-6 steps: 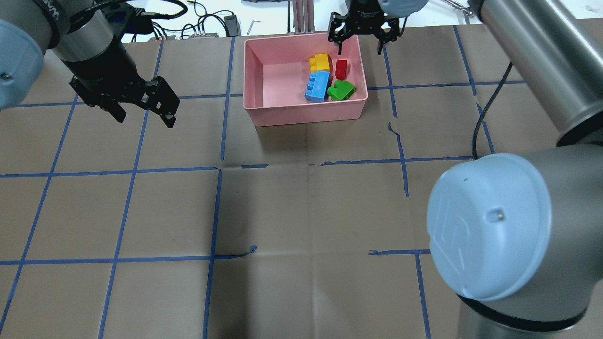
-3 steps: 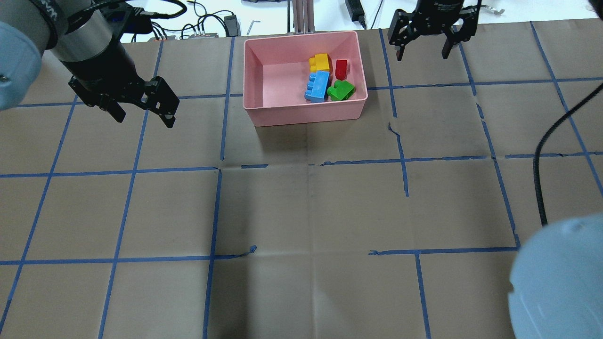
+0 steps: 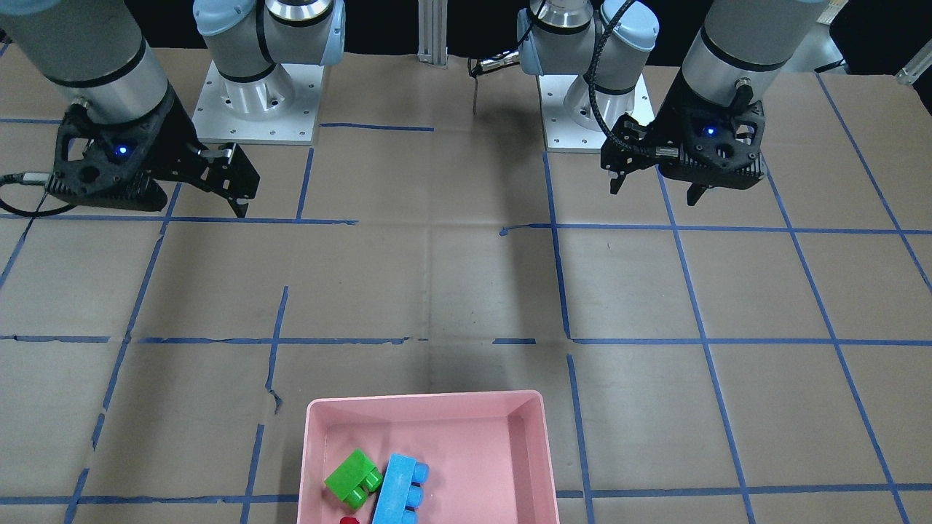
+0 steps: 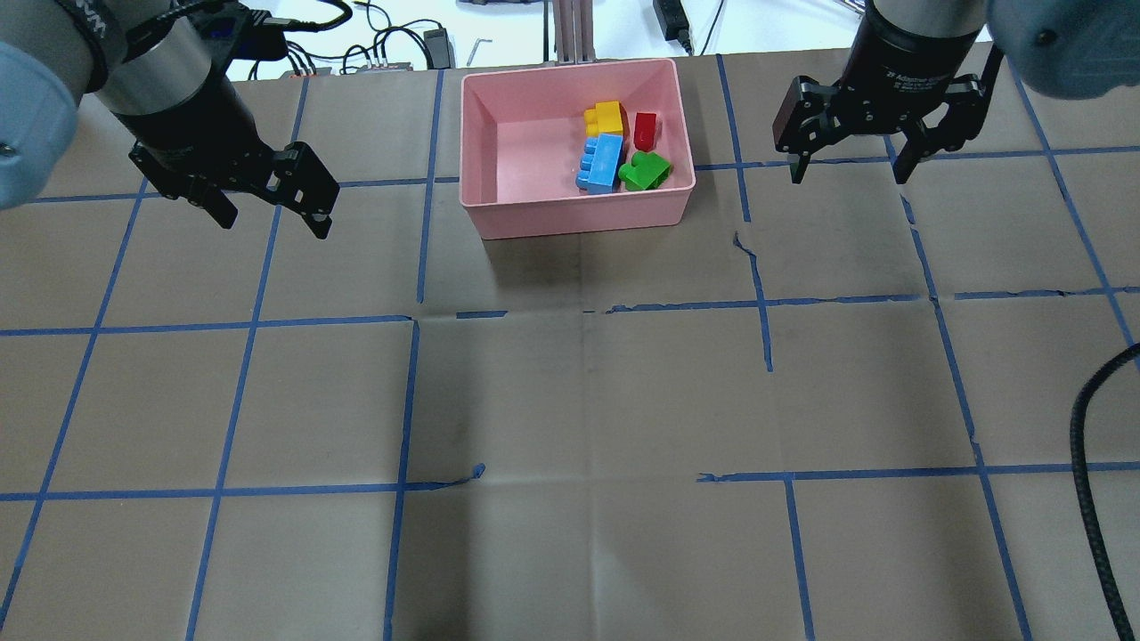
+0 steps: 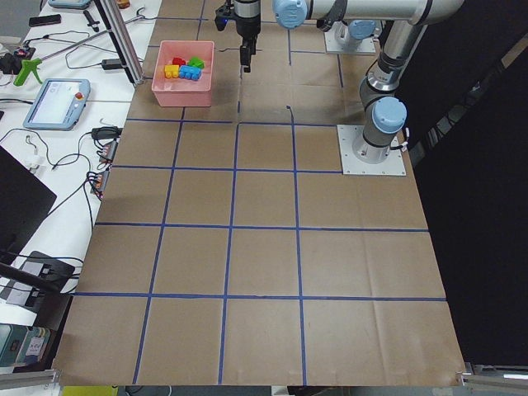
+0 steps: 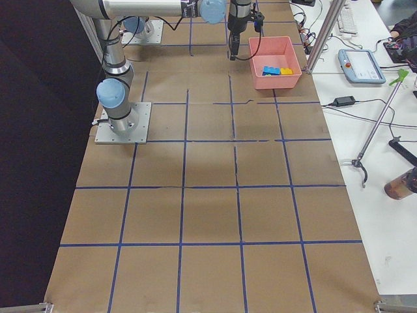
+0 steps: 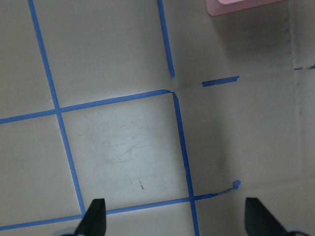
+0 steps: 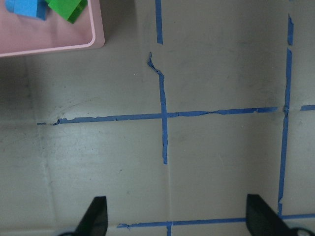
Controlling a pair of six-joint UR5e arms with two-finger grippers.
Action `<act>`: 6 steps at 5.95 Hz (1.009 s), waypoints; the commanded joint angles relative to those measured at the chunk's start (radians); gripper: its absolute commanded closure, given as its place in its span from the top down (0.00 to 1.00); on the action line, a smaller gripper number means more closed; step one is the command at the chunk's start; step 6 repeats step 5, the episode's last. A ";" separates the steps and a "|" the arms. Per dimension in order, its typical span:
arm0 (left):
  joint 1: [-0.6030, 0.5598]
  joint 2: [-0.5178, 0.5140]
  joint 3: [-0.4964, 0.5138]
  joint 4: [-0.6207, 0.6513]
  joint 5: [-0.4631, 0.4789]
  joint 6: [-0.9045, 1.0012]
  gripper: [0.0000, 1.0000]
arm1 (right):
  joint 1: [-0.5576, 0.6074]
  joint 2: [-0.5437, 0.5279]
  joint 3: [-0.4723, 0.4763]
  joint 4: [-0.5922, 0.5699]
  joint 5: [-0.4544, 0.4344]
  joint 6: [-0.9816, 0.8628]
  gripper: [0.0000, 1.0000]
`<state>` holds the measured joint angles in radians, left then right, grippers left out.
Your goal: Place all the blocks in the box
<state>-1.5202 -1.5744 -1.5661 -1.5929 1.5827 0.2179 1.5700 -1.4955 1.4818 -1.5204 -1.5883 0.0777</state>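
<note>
The pink box (image 4: 525, 151) stands at the table's far middle. All the blocks lie in its right half: yellow (image 4: 606, 117), red (image 4: 646, 130), light blue (image 4: 601, 163) and green (image 4: 646, 171). My left gripper (image 4: 274, 223) is open and empty, hovering left of the box. My right gripper (image 4: 848, 176) is open and empty, hovering right of the box, clear of its rim. The right wrist view shows the box corner (image 8: 49, 34) with the light blue (image 8: 24, 7) and green (image 8: 69, 9) blocks. The left wrist view shows only a box corner (image 7: 241, 6).
Brown paper with a blue tape grid (image 4: 588, 307) covers the table. Cables and small tools (image 4: 392, 44) lie beyond the far edge. A black cable (image 4: 1091, 463) hangs at the near right. A teach pendant (image 6: 362, 65) lies on the side bench.
My right gripper has moved from over the box's far right rim out to the right and nearer the robot, staying open. The left arm and the blocks have not moved.
</note>
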 commanded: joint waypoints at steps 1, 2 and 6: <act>0.000 -0.001 0.000 0.001 -0.003 0.000 1.00 | 0.033 -0.016 0.008 0.008 -0.004 0.025 1.00; 0.000 -0.007 0.000 0.001 -0.003 0.000 1.00 | 0.033 -0.014 0.008 0.006 -0.004 0.024 1.00; 0.000 -0.010 0.000 0.002 -0.004 0.000 1.00 | 0.032 -0.009 0.008 0.006 -0.009 0.022 1.00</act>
